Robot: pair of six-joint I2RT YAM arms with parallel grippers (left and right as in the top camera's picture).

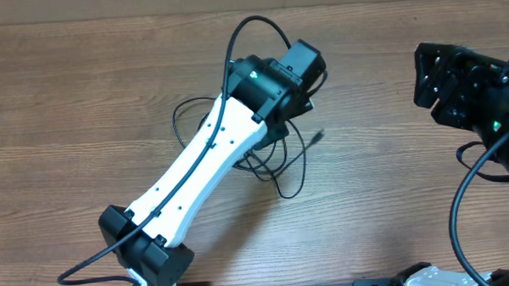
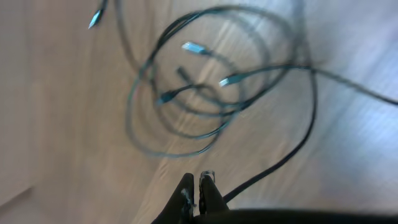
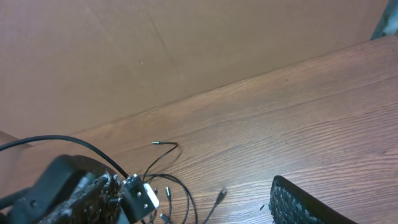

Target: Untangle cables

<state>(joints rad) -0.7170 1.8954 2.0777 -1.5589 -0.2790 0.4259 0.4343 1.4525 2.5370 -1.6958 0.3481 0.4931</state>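
Observation:
Several thin black cables with silvery plug tips lie in a tangle on the wooden table, partly hidden under my left arm. In the left wrist view the cables form overlapping blurred loops below the gripper. My left gripper hangs above them with its fingers pressed together. One cable runs up from beside the fingers and seems pinched there. In the overhead view the left gripper sits over the tangle's far side. My right gripper is open and empty, well to the right. The right wrist view shows loose cable ends.
The left arm's white link crosses the table diagonally over the tangle. Its thicker black wire arches above the wrist. A brown wall rises behind the table's far edge. The right arm's wire curves down at the right.

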